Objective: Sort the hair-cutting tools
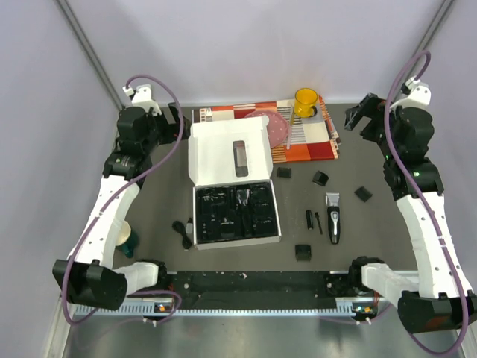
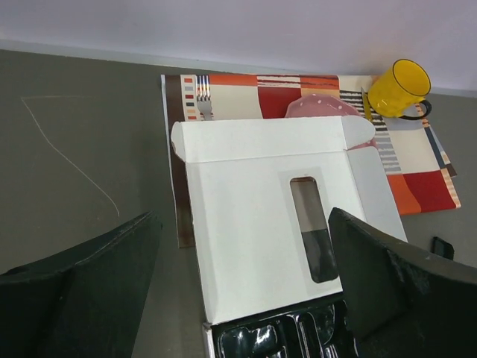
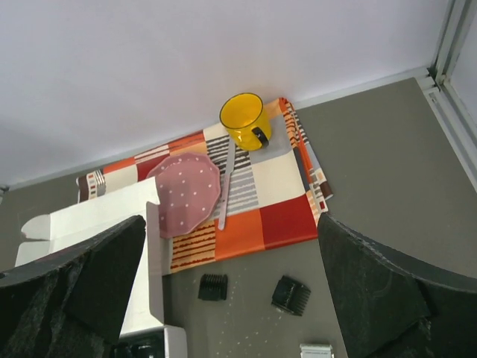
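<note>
Top view, both wrist views. My left gripper (image 2: pixel 242 220) hangs just left of the white lid of the box (image 1: pixel 216 149), fingers spread wide apart. My right gripper (image 3: pixel 231 222) is raised at the table's (image 1: pixel 149 194) far right, also spread wide, and looks down on the placemat (image 3: pixel 276 194). The clipper (image 1: pixel 333 218), black and silver, lies flat at 3 o'clock from the black tray (image 1: pixel 236 214), blade end toward 12 o'clock, well apart from both grippers. Two thin sticks (image 1: pixel 309 219) lie just beside it at its 9 o'clock, between it and the tray. A guard comb (image 1: pixel 321 178) sits at the clipper's 12 o'clock, a second comb (image 1: pixel 284 172) at 11 o'clock, a third comb (image 1: pixel 363 194) at 2 o'clock and a fourth comb (image 1: pixel 302 252) at 7 o'clock. The cord (image 1: pixel 181 230) lies bunched at the tray's 9 o'clock, just beside the box. On the placemat, at 12 o'clock from the combs, stand the yellow cup (image 1: pixel 305 102) and a pink plate (image 3: pixel 186 192).
</note>
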Robot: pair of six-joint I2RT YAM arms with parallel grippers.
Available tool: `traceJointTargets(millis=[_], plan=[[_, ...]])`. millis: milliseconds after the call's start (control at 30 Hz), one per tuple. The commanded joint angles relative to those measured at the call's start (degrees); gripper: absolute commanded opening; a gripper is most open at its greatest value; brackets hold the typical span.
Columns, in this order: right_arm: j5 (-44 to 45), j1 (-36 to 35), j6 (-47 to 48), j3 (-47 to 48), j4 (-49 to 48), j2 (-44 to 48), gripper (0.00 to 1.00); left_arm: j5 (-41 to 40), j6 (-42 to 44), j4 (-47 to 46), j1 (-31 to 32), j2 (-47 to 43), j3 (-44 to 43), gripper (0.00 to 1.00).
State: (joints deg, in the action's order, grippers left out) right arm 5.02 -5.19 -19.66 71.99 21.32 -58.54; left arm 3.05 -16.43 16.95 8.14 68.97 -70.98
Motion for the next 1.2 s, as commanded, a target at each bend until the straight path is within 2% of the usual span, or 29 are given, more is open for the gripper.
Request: traceJointTargets(millis=[0,100,233,400,633,733,867,967,1167], plan=[[-2.02,-0.08,-1.52,2.54,3.01,0.98,0.99,0.91,0.08,-3.33,0.03,-3.49,0.84,0.99],[-4.75,-0.17,-0.03,2.81,6.09,0.28,0.99,1.86,1.13,-3.42,-0.06,-4.63,1.81,0.99],[-2.83,-0.08,0.76,4.12,12.33,-1.22,0.99,2.48,0.43,-5.78,0.03,-6.65,5.40,0.99],[-2.38,-0.08,0.59,4.31,21.56,-3.50,0.97,3.45,-1.85,-5.35,0.03,-5.08,6.56,0.99],[-2.12,-0.17,-0.64,-3.85,31.23,-3.42,0.94,10.30,-7.38,-7.80,0.03,-2.53,10.59,0.95],[-2.82,-0.08,-2.04,-9.55,32.29,-2.28,0.93,12.24,-10.02,-9.30,0.03,-1.47,11.74,0.93],[-6.23,-0.17,-5.30,-15.99,31.15,-3.06,0.90,6.37,-13.72,-11.49,0.03,-1.82,13.58,0.92],[-10.10,-0.70,-5.74,-18.63,27.47,-5.52,0.82,5.22,-13.46,-16.40,0.03,-3.84,16.39,0.95],[-5.46,-1.84,-6.18,-19.78,27.20,-11.41,0.78,4.25,-13.11,-19.06,0.03,-5.60,18.16,0.96]])
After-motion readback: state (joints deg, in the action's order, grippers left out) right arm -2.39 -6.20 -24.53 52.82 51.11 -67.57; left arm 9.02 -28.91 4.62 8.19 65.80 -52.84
